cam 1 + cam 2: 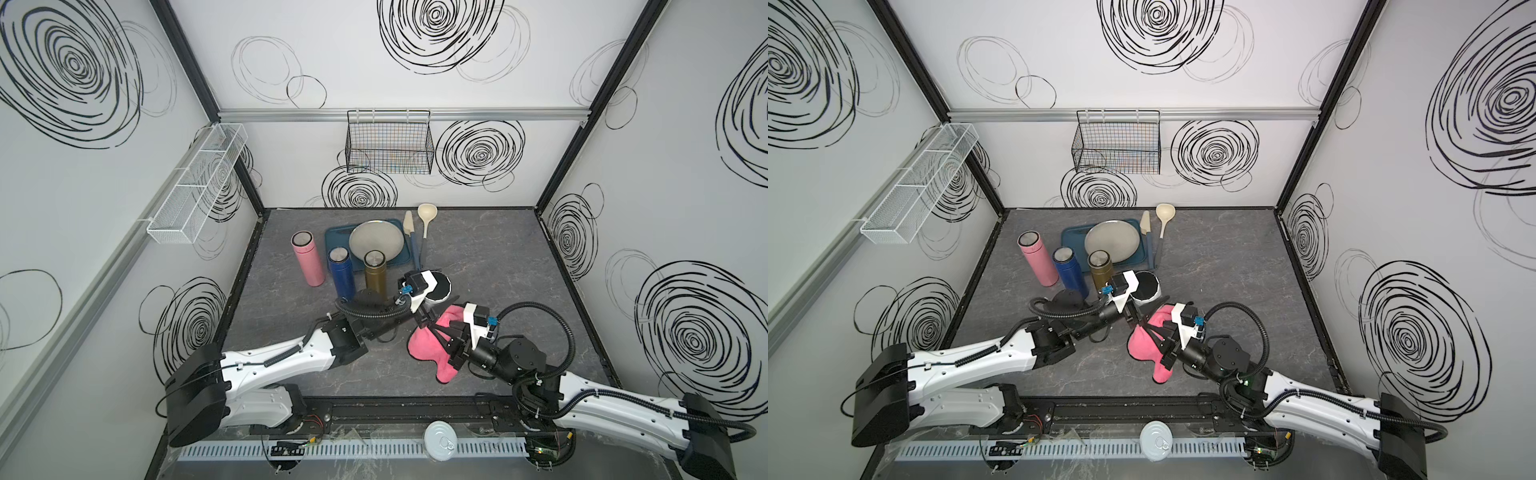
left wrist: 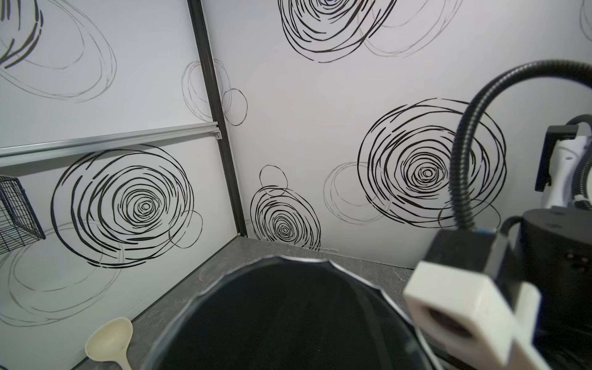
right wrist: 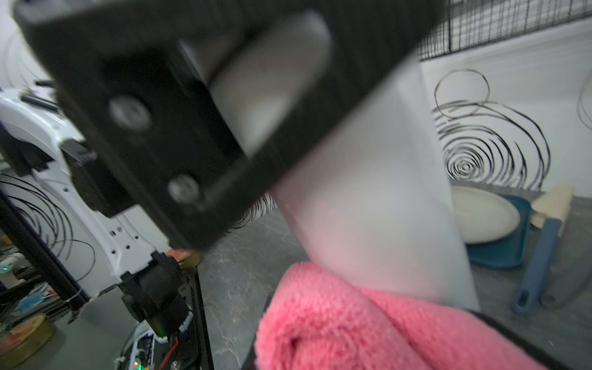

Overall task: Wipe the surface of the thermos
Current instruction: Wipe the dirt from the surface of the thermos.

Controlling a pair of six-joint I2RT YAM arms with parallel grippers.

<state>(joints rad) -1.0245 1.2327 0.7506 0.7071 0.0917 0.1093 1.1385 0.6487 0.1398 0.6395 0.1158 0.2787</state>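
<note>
No legible text, no labels or brands — no numbers

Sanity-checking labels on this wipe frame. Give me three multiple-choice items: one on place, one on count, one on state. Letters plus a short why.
1. The round plate lies:
A. on the teal tray
B. in the wire basket
C. on the bare tabletop

2. Thermoses standing unheld left of the tray:
A. one
B. three
C. five

3. The right fingers are:
A. open and empty
B. shut on the pink cloth
C. shut on the ladle

Answers:
1. A: both top views show the plate lying on the tray.
2. B: the pink thermos, blue thermos and gold thermos stand there.
3. B: the cloth is bunched between them.
</note>
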